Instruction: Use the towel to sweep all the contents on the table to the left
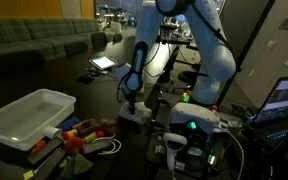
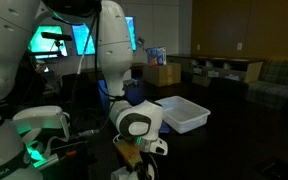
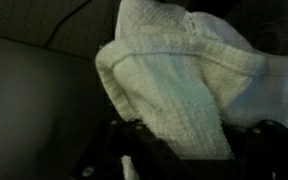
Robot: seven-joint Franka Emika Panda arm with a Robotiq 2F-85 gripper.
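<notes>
A white waffle-weave towel [image 3: 174, 85] fills most of the wrist view and hangs bunched between my gripper's dark fingers [image 3: 180, 135], which are shut on it. In an exterior view my gripper [image 1: 131, 102] points down just above the dark table, with a pale bit of towel [image 1: 134, 116] under it. Small red and yellow items [image 1: 81, 130] lie on the table beside a white cable [image 1: 106, 146]. In the close exterior view my wrist [image 2: 136, 124] blocks the gripper, and yellow items [image 2: 132, 156] show below it.
A white plastic bin [image 1: 26, 115] stands next to the small items and also shows in the close exterior view [image 2: 184, 113]. Robot base and electronics [image 1: 189, 125] crowd one side. Couches [image 1: 34, 45] and cardboard boxes [image 2: 162, 73] stand in the background.
</notes>
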